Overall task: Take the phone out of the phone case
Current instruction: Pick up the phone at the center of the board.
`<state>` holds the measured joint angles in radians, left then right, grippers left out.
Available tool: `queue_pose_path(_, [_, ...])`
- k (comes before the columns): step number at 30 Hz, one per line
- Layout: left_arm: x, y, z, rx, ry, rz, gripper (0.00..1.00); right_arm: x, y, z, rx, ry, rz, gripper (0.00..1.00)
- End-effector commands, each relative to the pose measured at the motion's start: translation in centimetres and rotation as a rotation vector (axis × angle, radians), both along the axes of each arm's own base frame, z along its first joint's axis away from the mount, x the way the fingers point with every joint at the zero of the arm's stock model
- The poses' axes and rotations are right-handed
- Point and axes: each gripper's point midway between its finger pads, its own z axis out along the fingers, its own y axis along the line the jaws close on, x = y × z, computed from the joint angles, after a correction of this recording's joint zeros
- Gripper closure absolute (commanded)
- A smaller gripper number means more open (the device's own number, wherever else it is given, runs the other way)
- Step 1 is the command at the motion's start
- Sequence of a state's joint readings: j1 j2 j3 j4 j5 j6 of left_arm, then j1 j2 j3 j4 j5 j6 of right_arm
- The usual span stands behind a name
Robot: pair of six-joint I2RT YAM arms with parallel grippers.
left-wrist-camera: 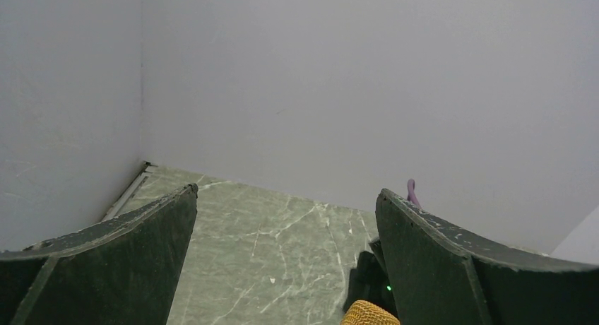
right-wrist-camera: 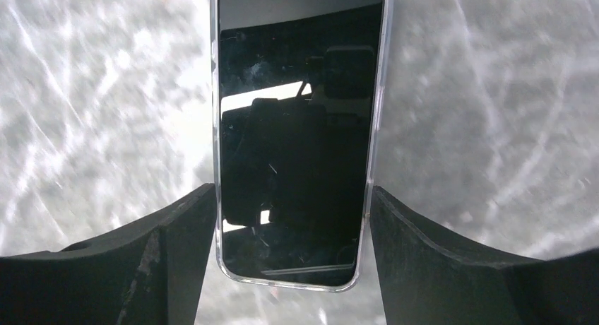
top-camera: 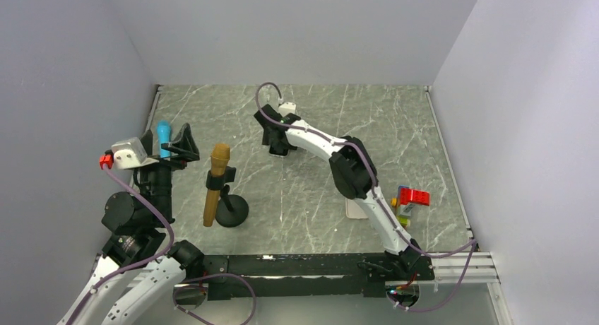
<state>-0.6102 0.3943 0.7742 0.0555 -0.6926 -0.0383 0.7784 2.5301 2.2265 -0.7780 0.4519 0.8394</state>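
A black phone (right-wrist-camera: pixel 297 148) in a clear phone case (right-wrist-camera: pixel 282 281) lies screen up on the marble table. In the right wrist view my right gripper (right-wrist-camera: pixel 291 189) straddles its lower end, and each finger presses against one long side of the case. From the top view the right gripper (top-camera: pixel 277 138) points down at the table's middle back and hides the phone. My left gripper (top-camera: pixel 173 138) is raised at the left side. It stands wide open (left-wrist-camera: pixel 286 191) with nothing between its fingers.
A gold microphone (top-camera: pixel 217 184) leans in a black stand with a round base (top-camera: pixel 232 212), just right of the left arm. Its head also shows in the left wrist view (left-wrist-camera: pixel 369 314). Red and yellow bricks (top-camera: pixel 413 196) and a white card (top-camera: pixel 355 208) lie at the right.
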Motion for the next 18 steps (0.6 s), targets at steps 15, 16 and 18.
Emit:
queue_pose_path(15, [0.1,-0.6,1.0,-0.010,-0.013,-0.031,0.01,-13.3,-9.7,-5.4,-0.261,0.337,0.037,0.00])
queue_pose_path(16, [0.1,-0.6,1.0,-0.010,-0.013,-0.032,0.01,-13.1,-9.5,-5.8,-0.245,0.350,0.041,0.00])
queue_pose_path(18, [0.2,-0.7,1.0,-0.008,-0.012,-0.035,0.01,-12.7,-9.8,-6.7,-0.214,0.365,0.035,0.00])
